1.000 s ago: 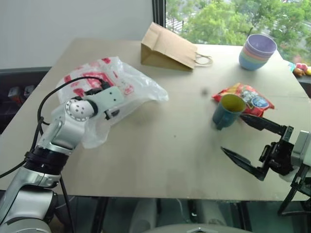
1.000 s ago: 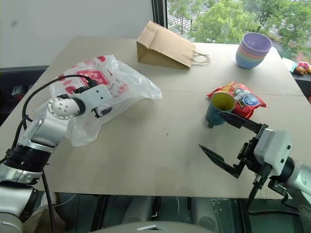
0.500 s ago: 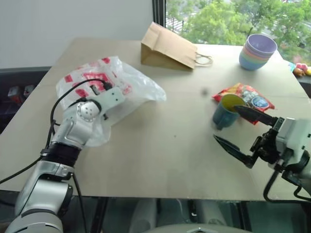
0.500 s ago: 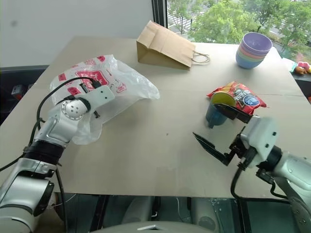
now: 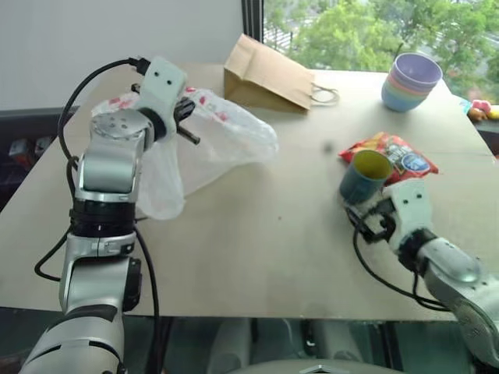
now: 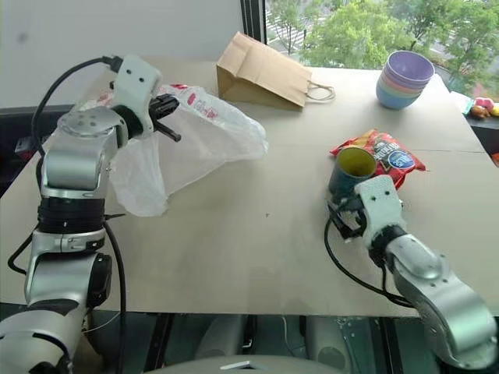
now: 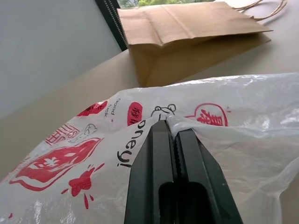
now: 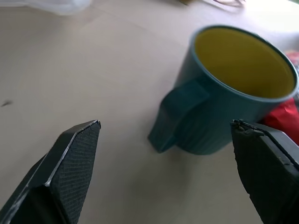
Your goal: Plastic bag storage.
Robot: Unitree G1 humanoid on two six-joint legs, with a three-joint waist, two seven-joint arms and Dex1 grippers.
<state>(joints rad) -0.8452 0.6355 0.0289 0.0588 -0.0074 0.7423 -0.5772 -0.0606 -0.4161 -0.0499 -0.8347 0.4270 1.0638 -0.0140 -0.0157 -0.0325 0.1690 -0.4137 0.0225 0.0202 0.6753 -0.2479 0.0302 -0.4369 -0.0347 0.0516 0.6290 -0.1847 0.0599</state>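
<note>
The plastic bag (image 7: 84,154) carries red print (letters "oney!" legible).

A broad tan desk (image 5: 257,249) takes up most of the room ahead, its top matte and evenly lit by daylight. Behind its far left stretches a plain pale wall (image 5: 117,31). A dark vertical window frame (image 5: 251,19) divides that wall from a large window (image 5: 374,31), through which leafy green trees show bright outside. Below the desk's near edge the space is dim.
</note>
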